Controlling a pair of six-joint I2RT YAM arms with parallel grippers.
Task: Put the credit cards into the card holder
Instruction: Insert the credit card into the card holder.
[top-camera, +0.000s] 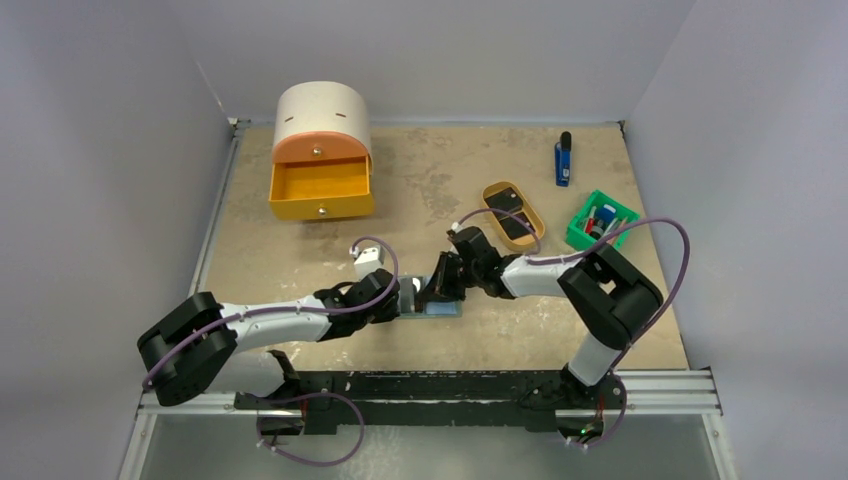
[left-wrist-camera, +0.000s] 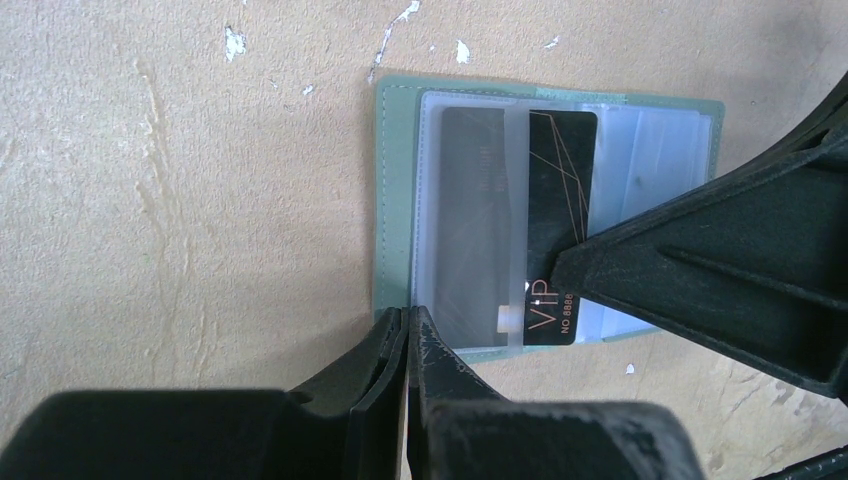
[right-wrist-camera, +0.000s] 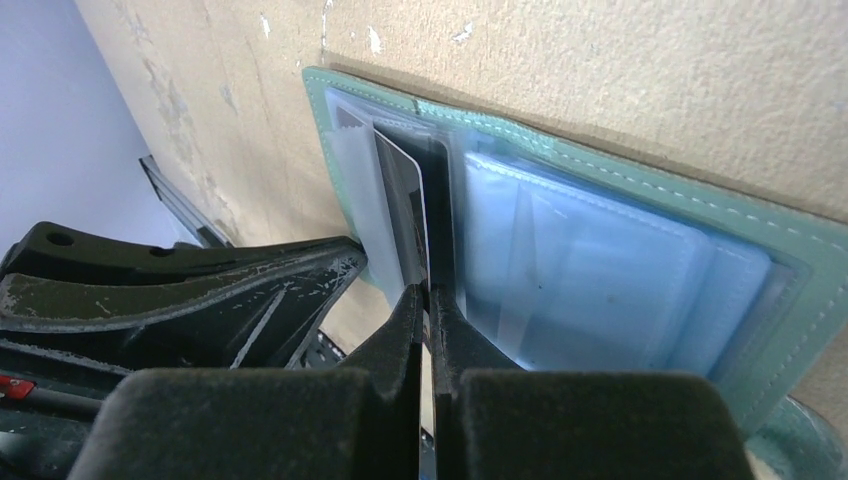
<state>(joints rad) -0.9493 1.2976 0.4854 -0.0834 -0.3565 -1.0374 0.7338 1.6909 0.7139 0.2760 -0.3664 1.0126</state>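
Now | card (left-wrist-camera: 560, 180) half inside holder (left-wrist-camera: 392, 200), bare half sticks out toward right gripper (right-wrist-camera: 428, 295), long axis crosswise to its reach | right gripper clamped on card | left gripper (left-wrist-camera: 408, 318) closed, tips at holder's edge, nothing visibly held

Card holder (left-wrist-camera: 392, 200) looks like matt, stitched leather-ish stuff with shiny frosted plastic sleeves (left-wrist-camera: 650, 165). The black card (left-wrist-camera: 560, 170) is smooth, the tabletop (left-wrist-camera: 180, 200) rough and chipped.

The wallet (left-wrist-camera: 393, 200) is pale green with blue-white pockets. The card (left-wrist-camera: 560, 180) is black with thin gold lines. The table (left-wrist-camera: 180, 220) is tan with white specks.
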